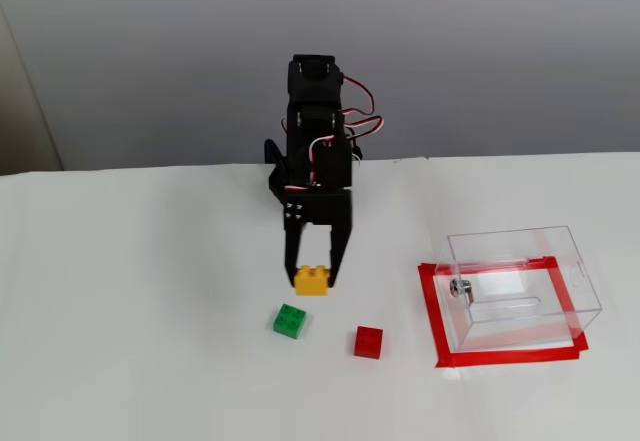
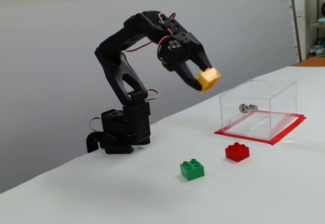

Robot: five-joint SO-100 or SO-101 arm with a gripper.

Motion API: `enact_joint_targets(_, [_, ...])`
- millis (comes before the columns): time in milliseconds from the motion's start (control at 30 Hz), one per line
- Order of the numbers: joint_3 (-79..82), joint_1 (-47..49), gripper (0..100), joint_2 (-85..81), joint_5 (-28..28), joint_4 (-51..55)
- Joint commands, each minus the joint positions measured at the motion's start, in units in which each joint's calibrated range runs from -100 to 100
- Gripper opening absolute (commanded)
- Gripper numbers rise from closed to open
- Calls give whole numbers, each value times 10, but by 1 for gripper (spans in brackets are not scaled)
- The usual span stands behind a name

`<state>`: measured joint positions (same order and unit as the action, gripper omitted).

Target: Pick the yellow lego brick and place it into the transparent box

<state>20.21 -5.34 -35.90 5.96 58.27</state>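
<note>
The small yellow-orange plastic lego brick (image 2: pixel 208 78) was found clamped between the fingertips of the black two-finger gripper (image 2: pixel 202 79), lifted well clear of the white table (image 2: pixel 284 193) and tilted at an angle. In a fixed view from the front it (image 1: pixel 311 280) appeared just above the green brick, but the side view showed it high in the air, short of the box and off to its left.

The clear plastic rectangular box (image 2: pixel 259 108), open at the top and bearing a small metal knob (image 2: pixel 245 107) on one wall, stood inside a rectangle of red tape (image 2: pixel 284 132). A green studded brick (image 2: pixel 192 169) and a red studded brick (image 2: pixel 237 152) lay on the table, apart from each other and from the box.

Risks judged from here: the brick was held near the fingertips only and tilted, so it might slip during the sideways swing. A release made too early would drop it outside the near wall. A low pass could strike the thin rim and shift the box off its tape.

The arm rose from its base (image 2: pixel 122 131), the upper link leaning back, the forearm reaching forward, the wrist pitched downward toward the table
</note>
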Motion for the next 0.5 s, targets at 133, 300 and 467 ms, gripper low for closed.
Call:
enact_joint_targets(133, [-21, 267, 3, -18, -5, -3])
enact_joint_targets(300, [-31, 392, 3, 17, -5, -5])
enact_joint_targets(467, [-74, 475, 3, 66, -5, -6])
